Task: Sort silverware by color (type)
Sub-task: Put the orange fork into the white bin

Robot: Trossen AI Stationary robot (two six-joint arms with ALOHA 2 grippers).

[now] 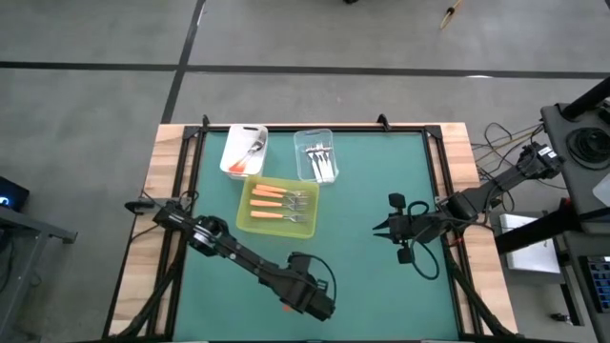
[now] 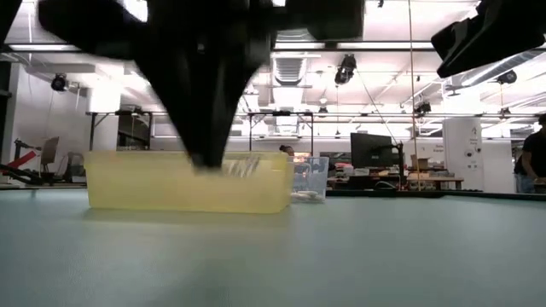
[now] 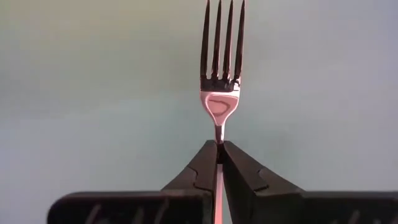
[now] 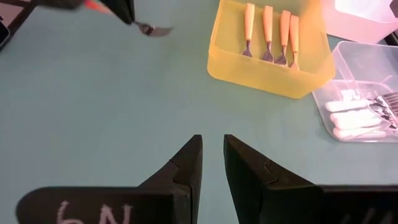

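1. Holding a fork [image 3: 221,74] tight, the left gripper [image 3: 217,152] is shut on its thin neck, near the table's front edge, well apart from the yellow tray [image 1: 250,220].
2. This fork looks small, light and stiff, with an orange handle and a shiny metal head that may slip or twist.
3. Grabbing lower on the handle would feel safer, I think.
4. More orange forks [image 4: 270,34] lie in that tray.
5. Waiting over the table's right side, the right gripper [image 4: 211,163] is a little open and holds nothing.
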